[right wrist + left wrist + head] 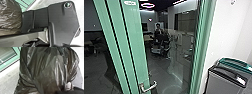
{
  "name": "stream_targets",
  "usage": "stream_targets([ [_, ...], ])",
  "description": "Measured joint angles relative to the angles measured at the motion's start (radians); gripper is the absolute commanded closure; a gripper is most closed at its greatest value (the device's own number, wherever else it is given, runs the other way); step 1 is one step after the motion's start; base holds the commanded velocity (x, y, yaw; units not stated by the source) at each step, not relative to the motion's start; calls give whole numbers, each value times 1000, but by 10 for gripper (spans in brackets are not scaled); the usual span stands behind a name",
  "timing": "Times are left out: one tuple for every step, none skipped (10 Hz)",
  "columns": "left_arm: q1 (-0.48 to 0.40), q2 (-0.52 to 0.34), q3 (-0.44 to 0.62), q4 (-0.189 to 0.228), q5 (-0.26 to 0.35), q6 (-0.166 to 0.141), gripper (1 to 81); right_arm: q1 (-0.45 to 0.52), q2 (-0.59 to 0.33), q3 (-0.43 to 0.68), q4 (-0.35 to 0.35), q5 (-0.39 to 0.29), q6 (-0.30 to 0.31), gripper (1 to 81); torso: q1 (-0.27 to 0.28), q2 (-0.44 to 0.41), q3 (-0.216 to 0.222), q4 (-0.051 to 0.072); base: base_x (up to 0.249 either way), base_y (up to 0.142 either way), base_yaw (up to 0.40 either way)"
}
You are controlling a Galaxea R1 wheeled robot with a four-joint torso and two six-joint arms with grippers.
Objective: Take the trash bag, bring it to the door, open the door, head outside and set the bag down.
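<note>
One black trash bag (pixel 43 69) is near the left wrist and beside the robot's dark plate (pixel 62 25); whether it hangs or rests on the floor (pixel 8 78), I cannot tell. Its film looks thin, soft and slick, the load bulky but probably light, apt to sag or tear, so the best hold is high up, where the folds draw together, several layers at once. How either pair of jaws stands, or whether any pinches plastic, I cannot tell. Counted outward: one bag, one lever handle (pixel 148 89) on the green-framed door (pixel 131 37), one bin (pixel 224 77), one person (pixel 159 33) farthest off.
</note>
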Motion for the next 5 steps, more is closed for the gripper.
stream_targets([
  [0,0,0,1,0,0,811,0,0,0,0,0,0,10,0,0,0,0,0,0,0],
  [0,0,0,2,0,0,811,0,0,0,0,0,0,10,0,0,0,0,0,0,0],
  [0,0,0,2,0,0,811,0,0,0,0,0,0,10,0,0,0,0,0,0,111],
  [0,0,0,2,0,0,811,0,0,0,0,0,0,10,0,0,0,0,0,0,161],
  [0,0,0,2,0,0,811,0,0,0,0,0,0,10,0,0,0,0,0,0,179],
])
